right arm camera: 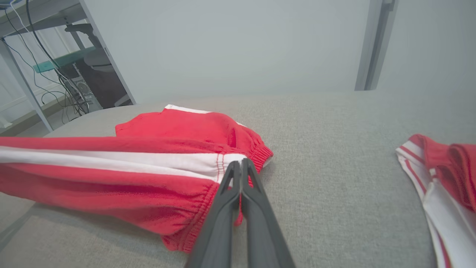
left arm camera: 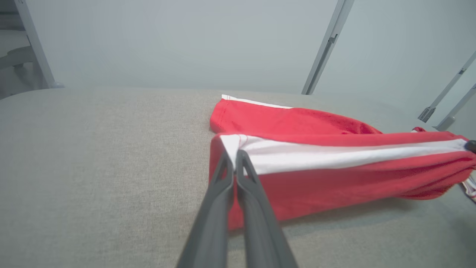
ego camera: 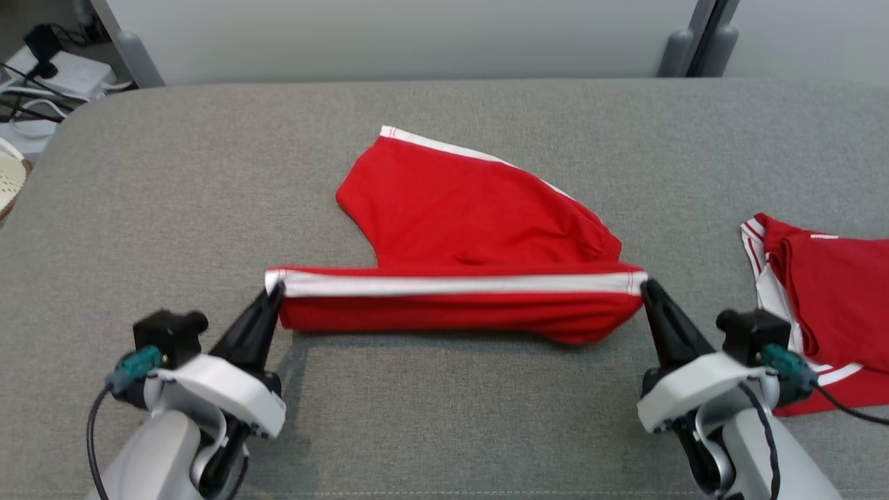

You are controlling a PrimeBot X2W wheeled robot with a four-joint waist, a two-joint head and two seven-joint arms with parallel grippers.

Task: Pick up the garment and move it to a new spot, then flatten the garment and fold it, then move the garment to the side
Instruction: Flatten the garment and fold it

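Observation:
The garment [ego camera: 472,222] is a pair of red shorts with white side stripes, lying mid-table on the grey cloth surface. Its near edge, with the white stripe [ego camera: 458,283], is lifted and stretched taut between both grippers. My left gripper [ego camera: 275,294] is shut on the garment's left corner; the left wrist view shows its fingertips [left arm camera: 227,160] pinching the white stripe of the garment [left arm camera: 334,175]. My right gripper [ego camera: 644,289] is shut on the right corner at the waistband; in the right wrist view the garment [right arm camera: 111,175] hangs from that pinch [right arm camera: 241,166].
A second red and white garment [ego camera: 826,305] lies folded at the table's right edge, also seen as red cloth [right arm camera: 442,175] in the right wrist view. A pale basket rim [ego camera: 10,182] sits off the left edge. Cables and a power strip [ego camera: 48,73] lie behind the far left corner.

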